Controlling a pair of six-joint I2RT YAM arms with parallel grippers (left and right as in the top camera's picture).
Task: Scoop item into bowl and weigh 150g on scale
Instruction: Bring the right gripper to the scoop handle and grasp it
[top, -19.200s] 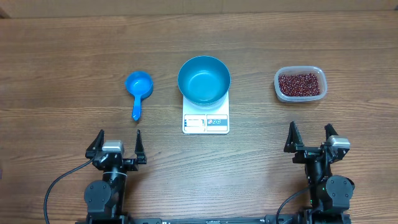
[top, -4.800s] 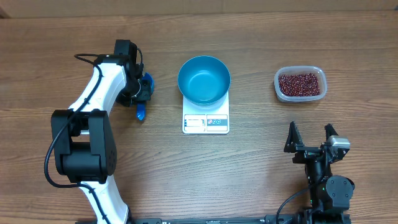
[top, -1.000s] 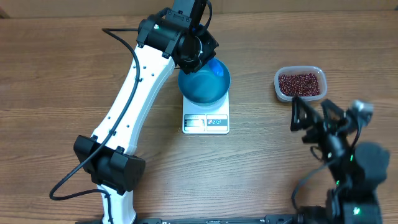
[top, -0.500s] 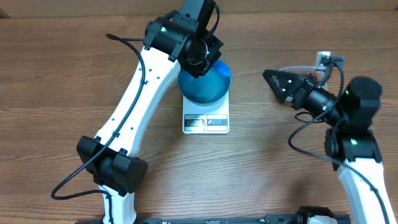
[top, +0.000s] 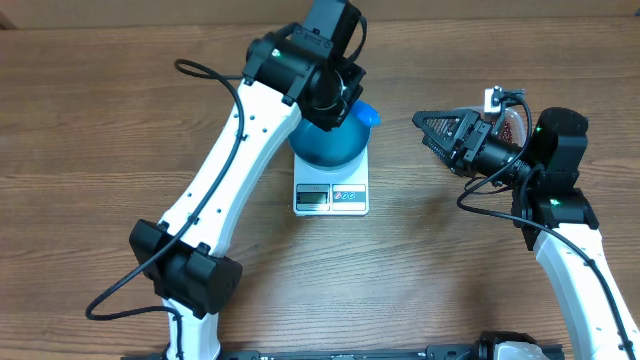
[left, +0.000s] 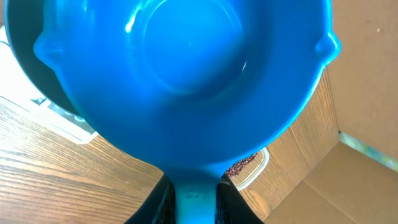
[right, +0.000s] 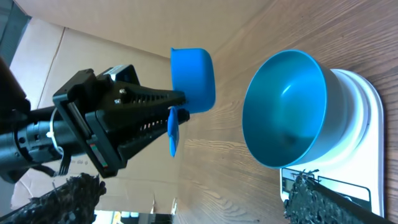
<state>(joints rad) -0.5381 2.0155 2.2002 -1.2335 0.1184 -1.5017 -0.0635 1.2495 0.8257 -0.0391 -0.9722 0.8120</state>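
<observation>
The bright blue bowl stands on the white scale; both also show in the right wrist view, the bowl on the scale. My left gripper hangs above the bowl's far right rim, shut on the handle of a small blue scoop. In the left wrist view the scoop fills the frame, its handle clamped between the jaws. The red-brown beans lie in a clear tub beyond it. My right gripper stands open and empty, pointing left at the bowl.
The clear tub at the right is mostly hidden behind my right arm. A cardboard wall runs along the table's far edge. The left arm spans the table from the front left to the bowl.
The left gripper has carried the scoop a little to the right over the bowl. The right arm has risen from the front, swung toward the tub and turned to point left.
</observation>
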